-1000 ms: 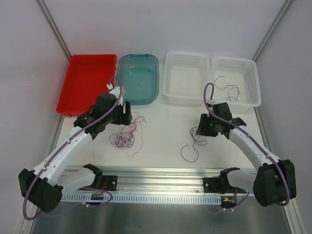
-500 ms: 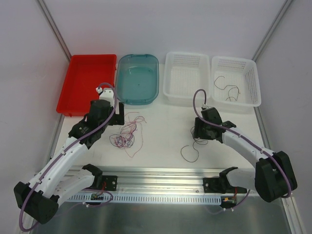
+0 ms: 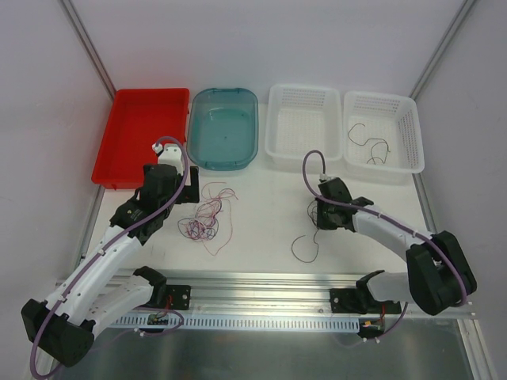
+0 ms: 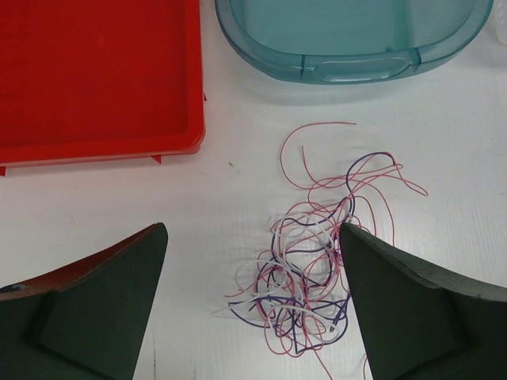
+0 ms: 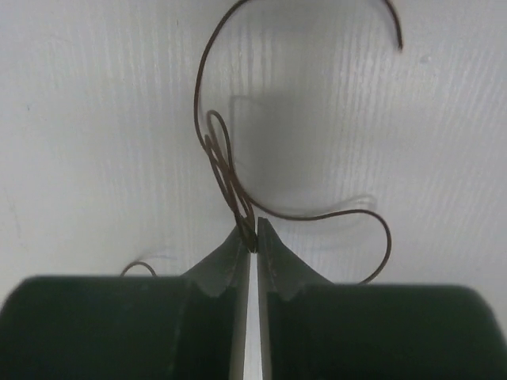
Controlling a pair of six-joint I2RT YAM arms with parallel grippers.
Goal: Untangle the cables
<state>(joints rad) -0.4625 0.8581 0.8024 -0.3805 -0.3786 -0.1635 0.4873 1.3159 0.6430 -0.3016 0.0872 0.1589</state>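
**Right arm picking one loose strand off the counter**
My right fingers (image 5: 226, 257) are pinched nearly closed on a brown wire (image 5: 197, 79) lying on the counter (image 3: 261, 206), well apart from the tangle (image 4: 305, 269). My left fingers (image 4: 103, 293) gape wide either side of that tangle, holding nothing. Next I'd lift gently, probably toward the basket (image 3: 380, 96) holding loose strands.

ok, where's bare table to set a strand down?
Bare: the table between the cable clump and the brown strand held by the right gripper, up to the middle white basket. Crowded: around the clump, by the open left gripper.

Tangled cables (image 4: 305, 277) — between splayed fingers (image 4: 95, 309)
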